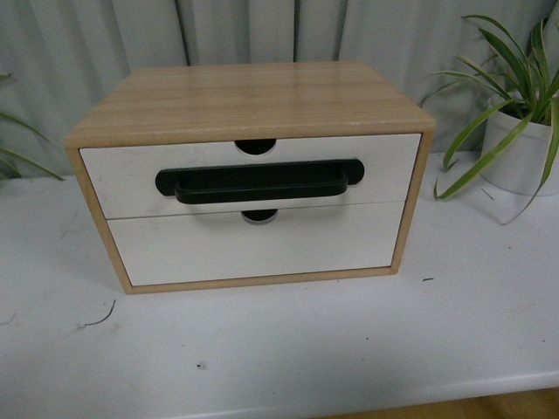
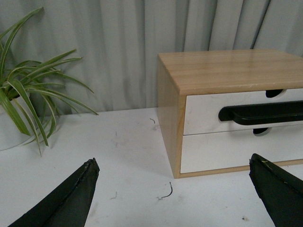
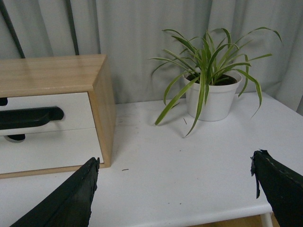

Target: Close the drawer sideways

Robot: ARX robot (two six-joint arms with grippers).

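The drawer (image 1: 384, 161) is the upper one in a light wood cabinet (image 1: 253, 100). It has a white front, a long black bar handle (image 1: 258, 182) and a half-round top notch. Its front looks about level with the cabinet's frame. It also shows in the left wrist view (image 2: 203, 113) and in the right wrist view (image 3: 71, 101). Neither arm shows in the front view. My left gripper (image 2: 173, 161) is open and empty, low over the table before the cabinet's left corner. My right gripper (image 3: 174, 158) is open and empty, beside the cabinet's right side.
A handle-less white drawer (image 1: 262, 249) sits below. The cabinet stands on a white table (image 1: 279, 367). A potted plant in a white pot (image 1: 524, 148) stands right of it; another plant (image 2: 14, 132) stands left. Grey curtains hang behind. The table's front edge is close.
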